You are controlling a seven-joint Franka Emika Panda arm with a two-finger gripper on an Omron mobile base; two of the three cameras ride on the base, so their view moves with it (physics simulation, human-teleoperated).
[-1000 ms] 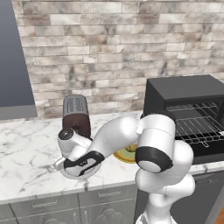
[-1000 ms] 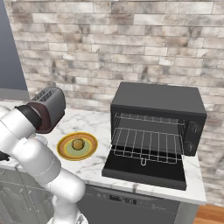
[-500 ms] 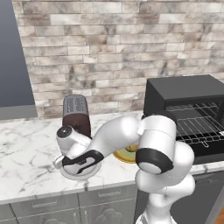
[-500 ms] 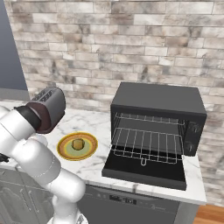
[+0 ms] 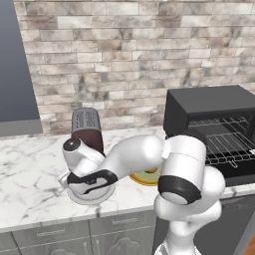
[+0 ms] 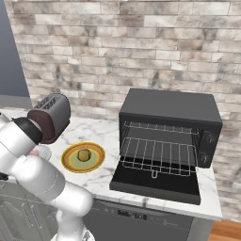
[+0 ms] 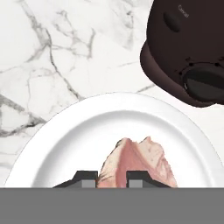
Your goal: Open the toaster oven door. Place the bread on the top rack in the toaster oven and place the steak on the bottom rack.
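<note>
Higher than a second ago, the arm's hand now sits down over the grey-white plate (image 5: 87, 196) at the left of the marble surface (image 5: 30, 184), while the oven, the toaster and the green plate lie as they did. From the hand camera the pincer (image 7: 111, 178) has its two dark tips one on each side of the near edge of the steak (image 7: 138, 162), the pinkish slab lying on the white plate (image 7: 65, 144); the jaws are narrowed around the meat, but whether they already press it I cannot tell. Just beyond the plate stands the dark brown slot toaster (image 7: 188, 48), upright on the surface (image 7: 65, 48). To the right of the plate, in the right base view, the bread (image 6: 84, 155) rests in the middle of the yellow-rimmed green plate (image 6: 70, 162). Further right stands the toaster oven (image 6: 172, 122), with the toaster oven door (image 6: 157, 181) folded down flat toward the front of the surface. Inside, the top rack (image 6: 160, 128) and the bottom rack (image 6: 157, 155) are both bare, the lower one drawn partly forward over the door
</note>
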